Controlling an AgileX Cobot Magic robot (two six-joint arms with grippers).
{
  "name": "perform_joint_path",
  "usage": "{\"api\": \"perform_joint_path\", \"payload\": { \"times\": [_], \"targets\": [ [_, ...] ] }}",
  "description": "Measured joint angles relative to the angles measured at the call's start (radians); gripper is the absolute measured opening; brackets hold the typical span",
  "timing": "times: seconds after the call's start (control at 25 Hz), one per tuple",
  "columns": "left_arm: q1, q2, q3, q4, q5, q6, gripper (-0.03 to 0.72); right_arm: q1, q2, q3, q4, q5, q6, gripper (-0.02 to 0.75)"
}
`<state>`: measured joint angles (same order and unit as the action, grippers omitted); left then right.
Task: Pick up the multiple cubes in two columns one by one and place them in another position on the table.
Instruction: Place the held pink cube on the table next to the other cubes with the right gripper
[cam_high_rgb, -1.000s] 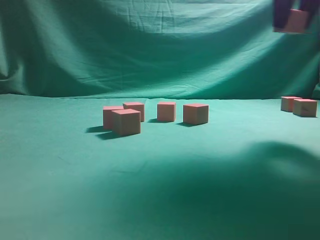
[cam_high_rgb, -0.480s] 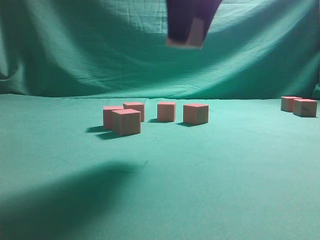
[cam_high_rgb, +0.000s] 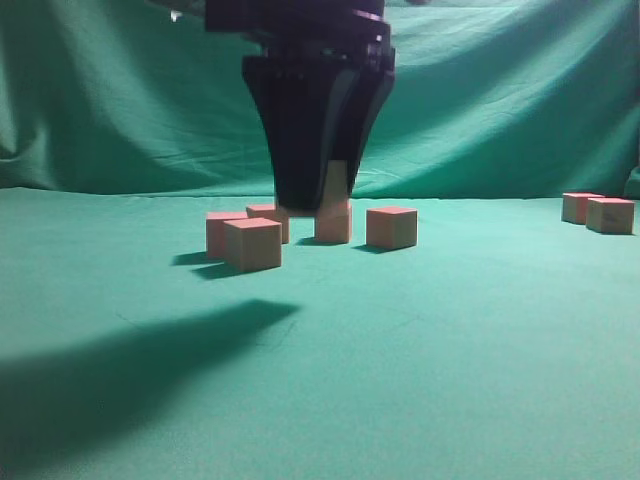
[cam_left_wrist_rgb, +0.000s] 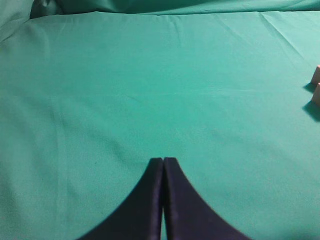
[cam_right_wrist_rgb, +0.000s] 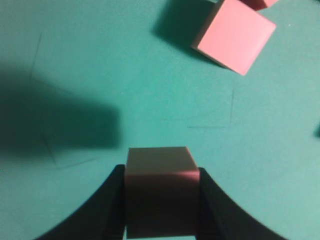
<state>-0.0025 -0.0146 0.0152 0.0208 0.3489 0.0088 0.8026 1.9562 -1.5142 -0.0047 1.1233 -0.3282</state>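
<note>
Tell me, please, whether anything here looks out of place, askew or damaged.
Nothing looks damaged or spilled. One cube at the left of the group sits turned, not square with its neighbours. The held cube sits straight between the jaws of the right gripper, above bare table.
</note>
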Motion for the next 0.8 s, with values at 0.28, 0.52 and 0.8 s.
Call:
{"api": "perform_joint_path", "payload": {
  "times": [0.28,0.52,0.8],
  "targets": [
    [0.000,0.000,0.000,0.000,0.000,0.000,0.000,0.000,0.043,0.000,-0.035,-0.088,-0.001,0.275],
    [0.000,0.000,0.000,0.000,0.000,0.000,0.000,0.000,0.069,0.000,-0.051,-0.145,0.000,0.275],
    [0.000,0.000,0.000,0.000,0.000,0.000,0.000,0.000,0.113,-0.004,-0.063,-0.167,0.021,0.275]
  ]
}}
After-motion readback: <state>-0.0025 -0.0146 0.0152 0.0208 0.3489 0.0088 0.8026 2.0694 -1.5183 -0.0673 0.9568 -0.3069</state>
